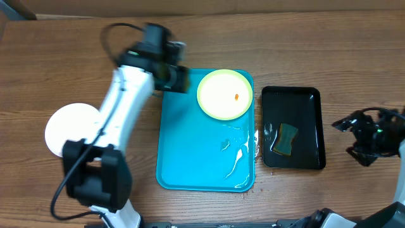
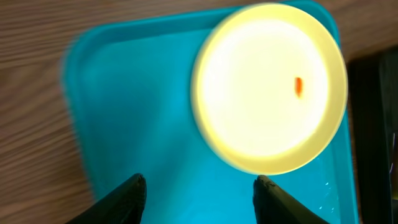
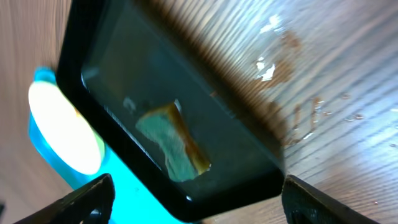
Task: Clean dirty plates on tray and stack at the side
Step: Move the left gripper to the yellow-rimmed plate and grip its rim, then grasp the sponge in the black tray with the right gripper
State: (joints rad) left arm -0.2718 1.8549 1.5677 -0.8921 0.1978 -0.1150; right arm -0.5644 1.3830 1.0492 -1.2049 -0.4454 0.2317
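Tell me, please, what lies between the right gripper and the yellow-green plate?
The black tray with the sponge lies between the right gripper and the yellow-green plate, shown best in the overhead view.

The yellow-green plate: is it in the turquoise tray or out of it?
In it. The plate lies flat in the far right corner of the tray, with an orange smear on it.

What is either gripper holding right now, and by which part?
Nothing is held. The left gripper is open over the tray beside the yellow-green plate; the right gripper is open and empty near the black tray.
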